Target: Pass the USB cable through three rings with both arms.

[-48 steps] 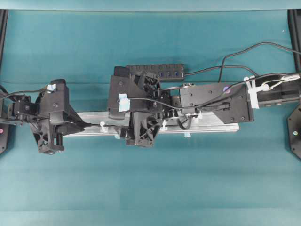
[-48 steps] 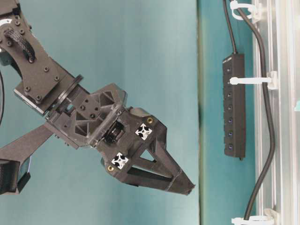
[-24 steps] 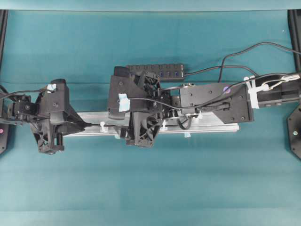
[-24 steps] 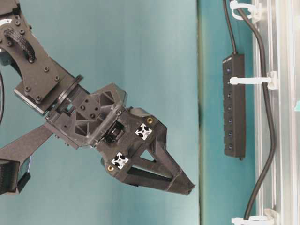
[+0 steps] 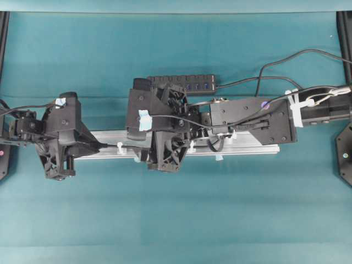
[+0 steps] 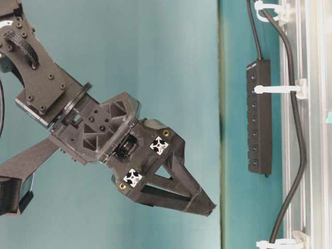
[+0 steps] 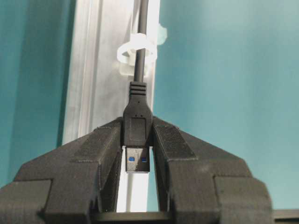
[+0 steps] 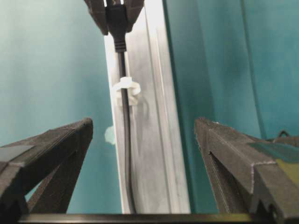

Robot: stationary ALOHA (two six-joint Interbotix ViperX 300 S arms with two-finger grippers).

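The left gripper (image 7: 136, 154) clamps the plug of the USB cable (image 7: 138, 116) just past the last ring (image 7: 135, 53) — likely keeping the threaded cord taut along the rail (image 8: 149, 140). The right gripper (image 8: 142, 154) hangs wide open and empty above the cord.

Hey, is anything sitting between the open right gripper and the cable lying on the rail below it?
Nothing visible does. In the right wrist view the right gripper has its fingers spread wide on either side of the rail, and the USB cable lies bare between them. Farther along, the cable passes through a ring to the left gripper gripping the plug.
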